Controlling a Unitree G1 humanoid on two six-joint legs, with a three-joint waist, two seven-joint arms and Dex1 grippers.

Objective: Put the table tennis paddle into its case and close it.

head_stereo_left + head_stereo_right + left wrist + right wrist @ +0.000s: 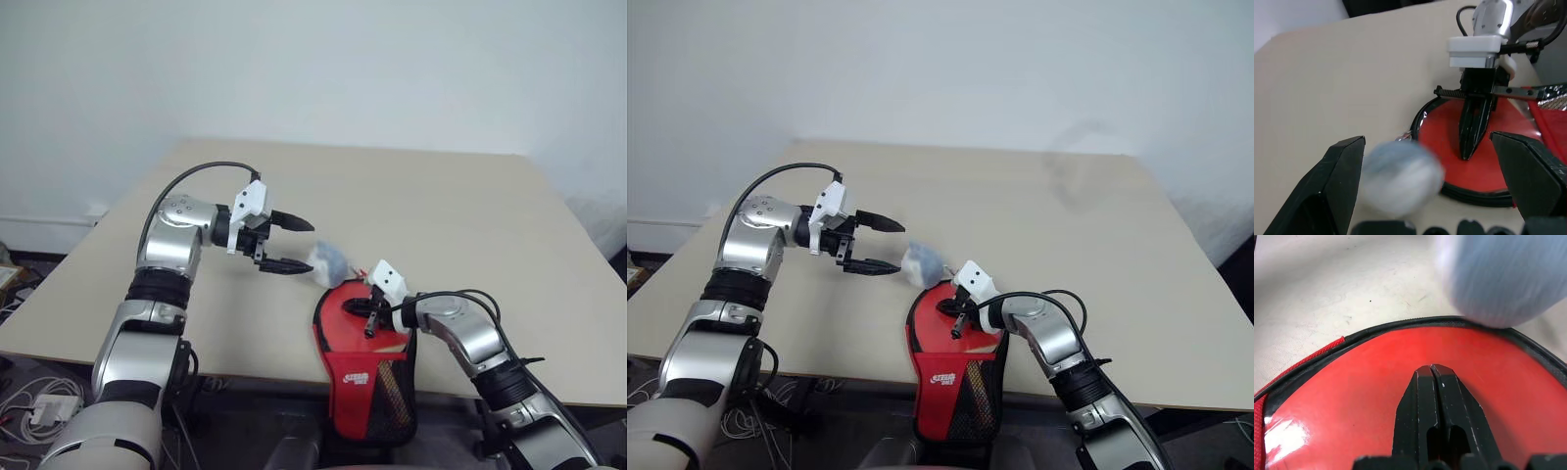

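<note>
On the red lower part of the case (364,377), which hangs over the table edge, there is a small white logo (357,377). Its letters are too small to read. No other text is readable.

The surface (411,206) is pale beige, under a plain white wall (313,69). The paddle (1484,161) shows a glossy red face. The case (367,392) is red with black trim, black mesh and a white logo. A whitish, blue-grey tinged soft ball is nearby. Both arms are silver with black fingers (294,223) and white wrist blocks.
</note>
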